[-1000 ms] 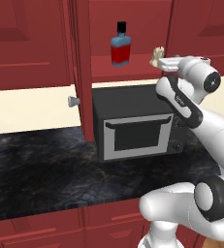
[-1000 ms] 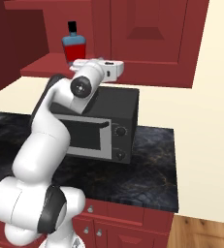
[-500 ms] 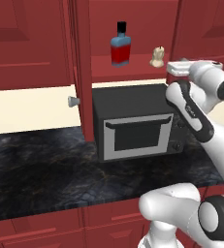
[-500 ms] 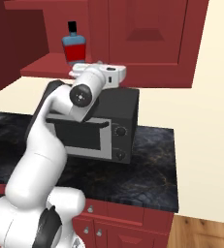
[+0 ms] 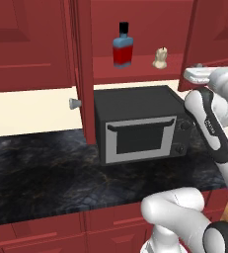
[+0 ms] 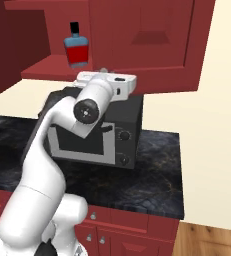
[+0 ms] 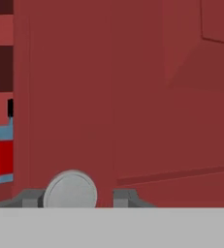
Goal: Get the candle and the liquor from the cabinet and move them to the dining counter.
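Kitchen: red cabinets (image 5: 31,44), stone counter (image 5: 41,173), toaster oven (image 5: 140,126).

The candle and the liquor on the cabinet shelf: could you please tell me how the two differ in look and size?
The liquor is a squat bottle with a blue upper body, red band and black cap; the candle is a plain cream-white, lumpy figure. The liquor stands clearly taller than the candle. In the left base view the liquor sits left of the candle, apart from it. Both stand upright on the red shelf of the open cabinet.

Black marbled counter (image 5: 41,168) carries a dark oven (image 5: 140,123); cream wall (image 6: 222,125); wooden floor (image 6: 212,242).
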